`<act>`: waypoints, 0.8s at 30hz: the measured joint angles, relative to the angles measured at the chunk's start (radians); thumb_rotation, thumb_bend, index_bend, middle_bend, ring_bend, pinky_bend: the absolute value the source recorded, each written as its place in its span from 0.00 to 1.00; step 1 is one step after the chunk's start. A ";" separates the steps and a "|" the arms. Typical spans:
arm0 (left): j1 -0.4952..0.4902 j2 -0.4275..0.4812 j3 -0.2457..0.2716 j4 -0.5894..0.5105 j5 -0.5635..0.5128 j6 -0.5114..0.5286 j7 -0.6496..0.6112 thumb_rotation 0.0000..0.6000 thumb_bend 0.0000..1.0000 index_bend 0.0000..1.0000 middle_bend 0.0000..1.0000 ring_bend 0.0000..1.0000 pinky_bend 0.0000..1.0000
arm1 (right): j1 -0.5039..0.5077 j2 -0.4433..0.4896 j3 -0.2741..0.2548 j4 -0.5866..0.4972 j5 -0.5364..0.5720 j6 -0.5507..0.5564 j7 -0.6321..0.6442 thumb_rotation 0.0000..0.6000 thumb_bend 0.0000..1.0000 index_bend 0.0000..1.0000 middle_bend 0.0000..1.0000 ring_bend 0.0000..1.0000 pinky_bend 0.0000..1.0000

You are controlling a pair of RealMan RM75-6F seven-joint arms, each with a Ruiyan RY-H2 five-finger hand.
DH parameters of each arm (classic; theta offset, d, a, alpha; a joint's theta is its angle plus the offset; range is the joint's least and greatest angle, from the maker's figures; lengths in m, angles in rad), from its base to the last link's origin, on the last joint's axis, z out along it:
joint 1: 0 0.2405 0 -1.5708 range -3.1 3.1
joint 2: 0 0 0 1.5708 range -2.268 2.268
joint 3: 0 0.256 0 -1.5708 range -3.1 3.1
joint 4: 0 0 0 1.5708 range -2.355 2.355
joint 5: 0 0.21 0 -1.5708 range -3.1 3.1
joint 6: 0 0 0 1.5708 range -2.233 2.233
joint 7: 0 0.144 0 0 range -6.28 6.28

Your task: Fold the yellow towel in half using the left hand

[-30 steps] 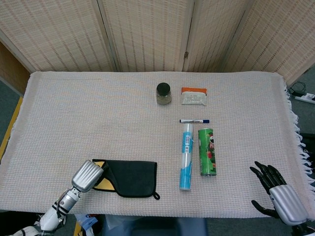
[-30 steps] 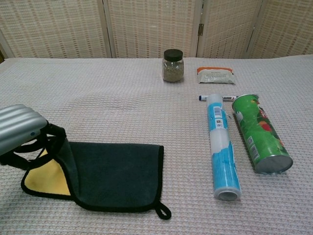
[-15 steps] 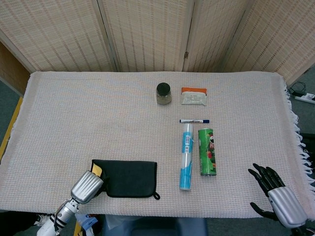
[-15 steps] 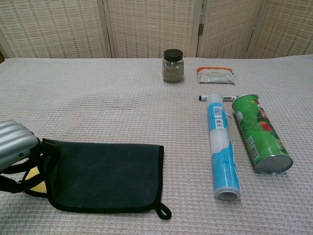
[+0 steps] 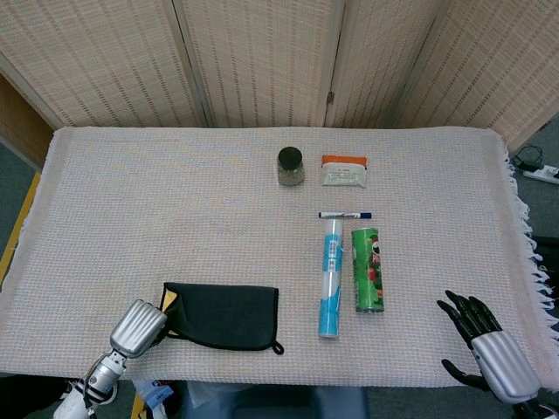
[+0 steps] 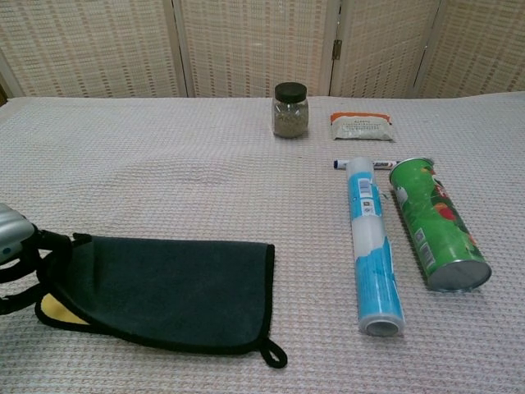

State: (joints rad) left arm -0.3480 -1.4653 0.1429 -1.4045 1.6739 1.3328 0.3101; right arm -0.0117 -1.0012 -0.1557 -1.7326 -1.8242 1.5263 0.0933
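Head view: yellow towel (image 5: 223, 305) lies partly folded at the near-left of the table (image 5: 157, 201), dark side up, a sliver of yellow at its left edge. My left hand (image 5: 137, 327) sits at that left edge; from here I can't tell if the fingers have cloth or not. Right hand (image 5: 485, 336) is parked near-right, fingers spread, holding nothing.

Fold doesn't look done to me yet (yellow still shows at the left end); next I'd draw the top layer further left to cover the yellow, then let go and lift clear without dragging the top layer.

Chest view: left hand (image 6: 15, 246) is mostly out of frame, dark fingers (image 6: 45, 246) touching the towel's left edge, grip unclear. Jar (image 6: 290, 109) holds something greenish-grey, lid on. Blue tube (image 6: 372, 246) and green can (image 6: 436, 222) lie on their sides, contents not visible.
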 measured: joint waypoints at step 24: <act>0.052 -0.008 0.039 0.020 0.036 -0.024 -0.119 1.00 0.47 0.57 1.00 1.00 1.00 | -0.001 -0.006 0.000 -0.001 0.004 0.003 -0.014 1.00 0.31 0.00 0.00 0.00 0.00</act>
State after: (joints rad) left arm -0.2960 -1.4733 0.1821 -1.3845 1.7102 1.3090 0.1906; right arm -0.0127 -1.0072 -0.1561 -1.7339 -1.8203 1.5291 0.0789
